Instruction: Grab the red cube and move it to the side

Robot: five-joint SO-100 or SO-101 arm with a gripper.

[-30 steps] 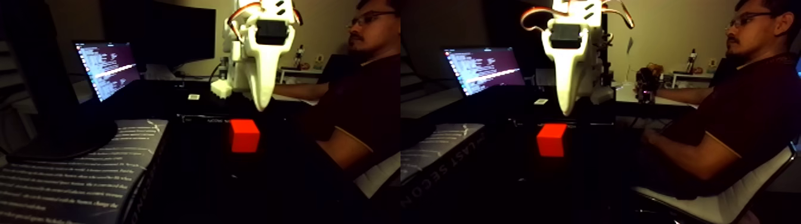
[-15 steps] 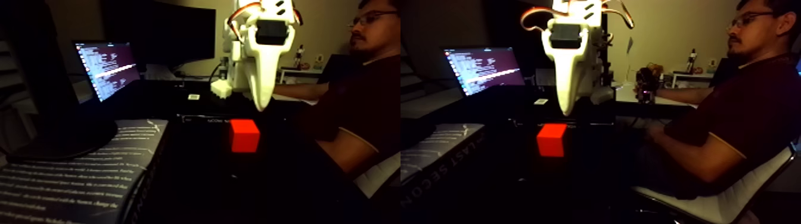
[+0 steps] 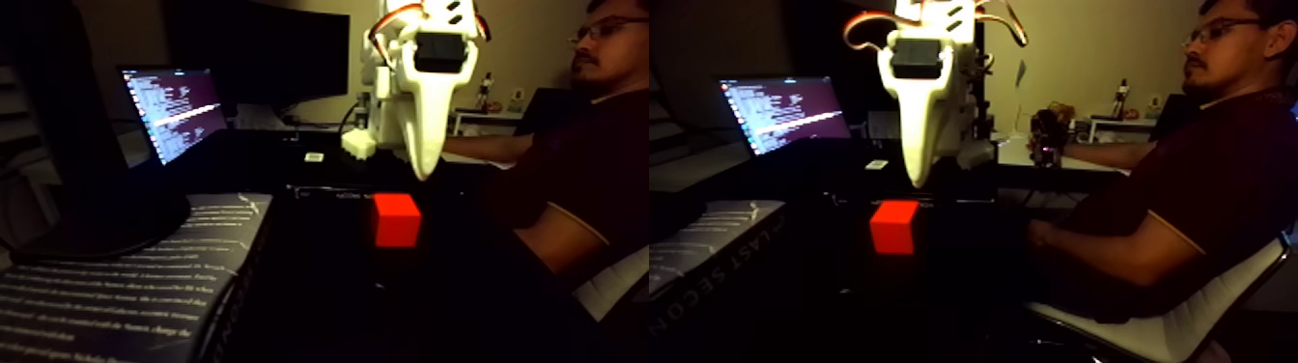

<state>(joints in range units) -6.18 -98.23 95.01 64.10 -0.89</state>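
This wide fixed view holds two nearly equal pictures side by side. The red cube (image 3: 396,219) rests on the dark table, and it shows again in the right half as the same red cube (image 3: 894,227). My white gripper (image 3: 422,174) hangs point-down just above the cube and a little to its right, without touching it. It faces the camera as one tapered white shape, so one finger hides the other. Nothing is held.
A lit laptop (image 3: 174,111) stands at the back left, with a dark monitor (image 3: 261,58) behind it. A large printed book (image 3: 126,280) lies at the front left. A seated person (image 3: 579,164) and a white chair (image 3: 1159,328) take up the right side.
The person's forearm and head shifted slightly. The gripper and the red cube have not moved.
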